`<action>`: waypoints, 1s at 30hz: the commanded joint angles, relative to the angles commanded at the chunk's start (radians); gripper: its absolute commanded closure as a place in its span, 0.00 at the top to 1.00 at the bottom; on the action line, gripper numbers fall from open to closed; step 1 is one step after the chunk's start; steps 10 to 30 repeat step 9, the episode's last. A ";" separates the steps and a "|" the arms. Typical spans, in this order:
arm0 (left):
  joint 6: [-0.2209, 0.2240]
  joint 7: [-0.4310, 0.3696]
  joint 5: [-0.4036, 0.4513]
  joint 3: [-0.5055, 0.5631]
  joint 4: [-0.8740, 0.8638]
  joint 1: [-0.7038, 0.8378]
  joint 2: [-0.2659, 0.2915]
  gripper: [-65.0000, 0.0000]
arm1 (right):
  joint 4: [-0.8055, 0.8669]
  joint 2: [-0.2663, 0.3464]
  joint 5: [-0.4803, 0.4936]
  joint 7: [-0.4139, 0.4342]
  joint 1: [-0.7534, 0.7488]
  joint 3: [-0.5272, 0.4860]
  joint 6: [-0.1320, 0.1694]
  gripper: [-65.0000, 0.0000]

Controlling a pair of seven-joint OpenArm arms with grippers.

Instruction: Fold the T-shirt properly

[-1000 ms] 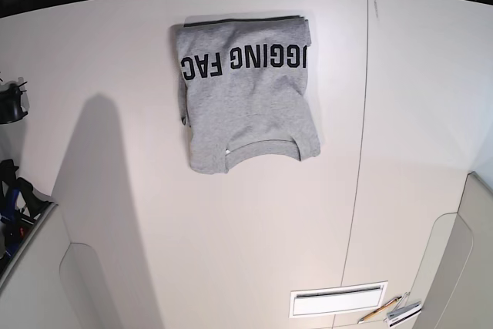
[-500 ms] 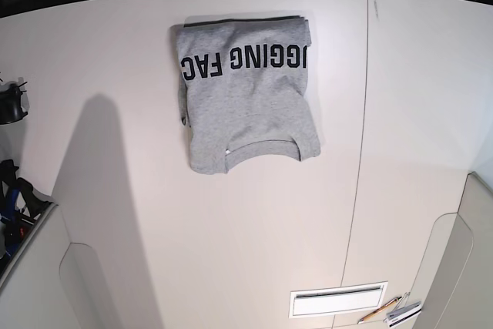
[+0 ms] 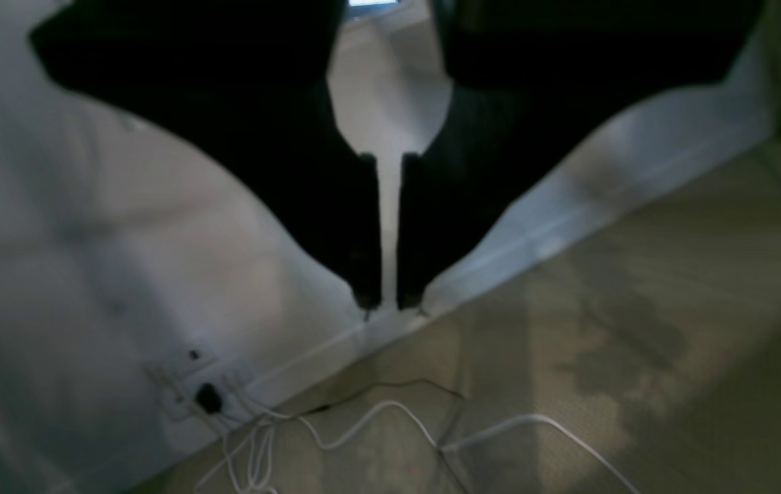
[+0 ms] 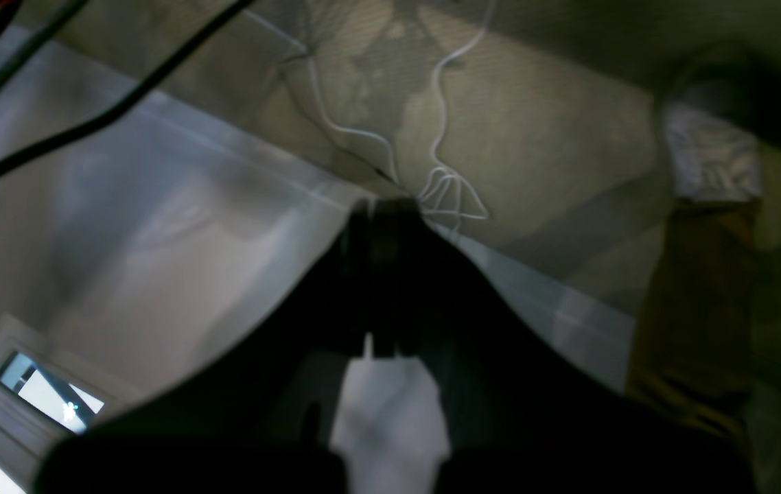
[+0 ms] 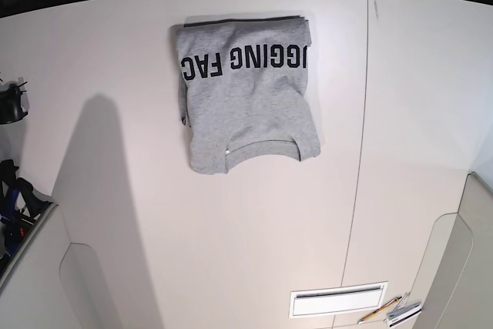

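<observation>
T-shirt (image 5: 245, 98) lies folded into a compact grey block on the white surface (image 5: 231, 252), toward the far edge, a bit left of the seam line that runs down the surface. Black lettering faces up along its far end (reads upside down from the base view), ribbed neck opening at the near end. Nothing touches it.

Neither of my tools shows in the base view, so both are well apart from the shirt. My left tool (image 3: 382, 302) points off the surface at a white wall and a beige floor (image 3: 637, 357); its two dark fingers stand almost together, only a thin bright slit between them down to the tips, gripping nothing. White cables (image 3: 390, 425) trail on the floor below it, next to a wall socket (image 3: 206, 396).

My right tool (image 4: 383, 209) also looks at the wall and floor (picture is blurry); its fingers meet at the tips, clenched, nothing between them. White cables (image 4: 442, 185) lie just past its tips. No shirt in either wrist view.

Near the front edge of the surface there is a slotted vent plate (image 5: 337, 299) with a pencil (image 5: 379, 310) just beside it.
</observation>
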 joint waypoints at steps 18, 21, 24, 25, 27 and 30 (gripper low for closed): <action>0.010 -0.015 0.000 0.028 0.000 -0.013 0.018 0.07 | 0.002 -0.013 -0.035 0.048 0.005 0.000 0.002 0.00; 0.010 -0.015 0.000 0.028 0.000 -0.013 0.018 0.07 | 0.002 -0.013 -0.035 0.048 0.005 0.000 0.002 0.00; 0.010 -0.015 0.000 0.028 0.000 -0.013 0.018 0.07 | 0.002 -0.013 -0.035 0.048 0.005 0.000 0.002 0.00; 0.010 -0.015 0.000 0.028 0.000 -0.013 0.018 0.07 | 0.002 -0.013 -0.035 0.048 0.005 0.000 0.002 0.00; 0.010 -0.015 0.000 0.028 0.000 -0.013 0.018 0.07 | 0.002 -0.013 -0.035 0.048 0.005 0.000 0.002 0.00; 0.010 -0.015 0.000 0.028 0.000 -0.013 0.018 0.07 | 0.002 -0.013 -0.035 0.048 0.005 0.000 0.002 0.00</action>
